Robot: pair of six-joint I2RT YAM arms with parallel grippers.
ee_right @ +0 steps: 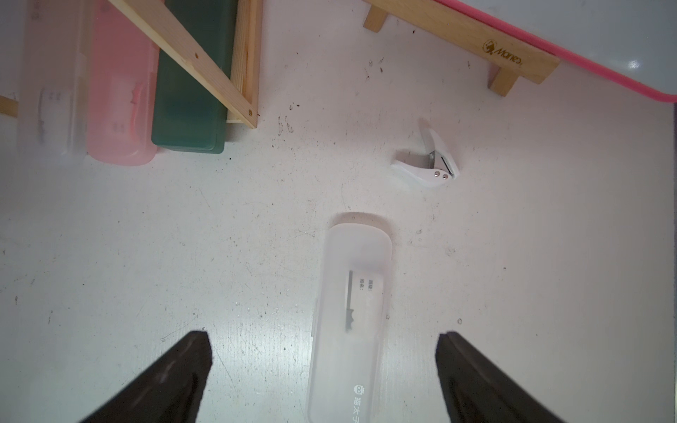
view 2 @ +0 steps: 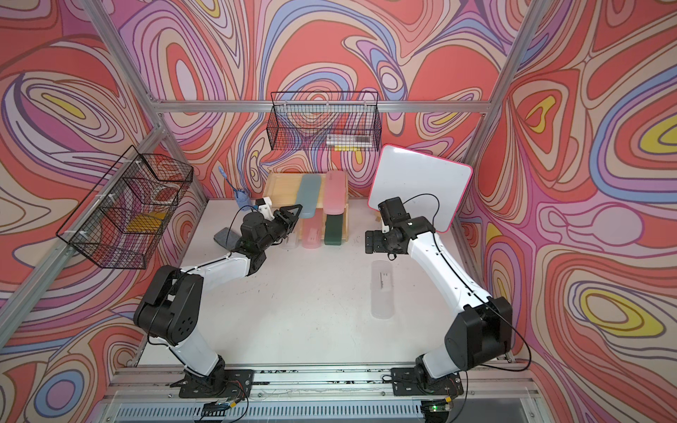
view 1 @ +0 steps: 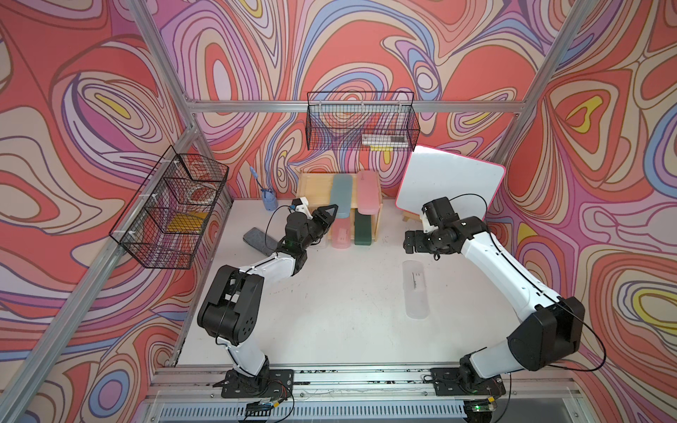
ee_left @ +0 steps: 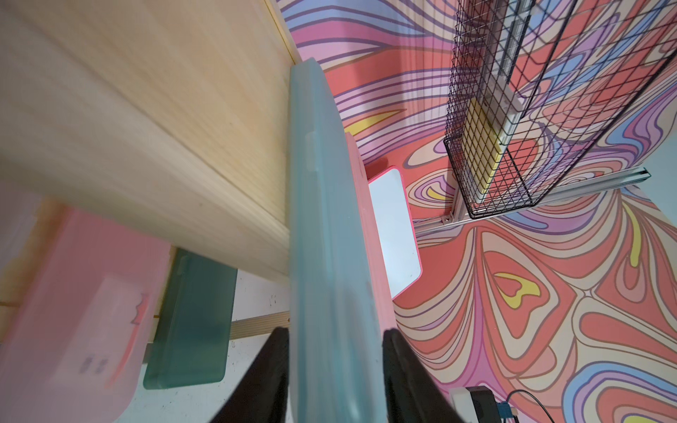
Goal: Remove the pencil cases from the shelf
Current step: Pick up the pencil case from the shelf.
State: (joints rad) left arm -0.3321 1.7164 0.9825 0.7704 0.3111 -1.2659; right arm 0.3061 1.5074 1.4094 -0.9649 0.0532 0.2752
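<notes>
Left gripper [ee_left: 335, 331]: jaws closing on near end of teal case [view 1: 342, 196], top tier of shelf [view 1: 315, 186] | right gripper [ee_right: 324, 337]: jaws wide apart, empty | risk: if you pull crooked, the end-grip may pivot and drag the touching pink case [view 1: 368, 190] off.

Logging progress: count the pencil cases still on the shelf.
5. On the shelf, top tier: teal case, upper pink case. Lower tier: frosted clear case, lower pink case, dark green case. None seems hidden.

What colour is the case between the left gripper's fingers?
Teal case; best in left wrist view.
</notes>
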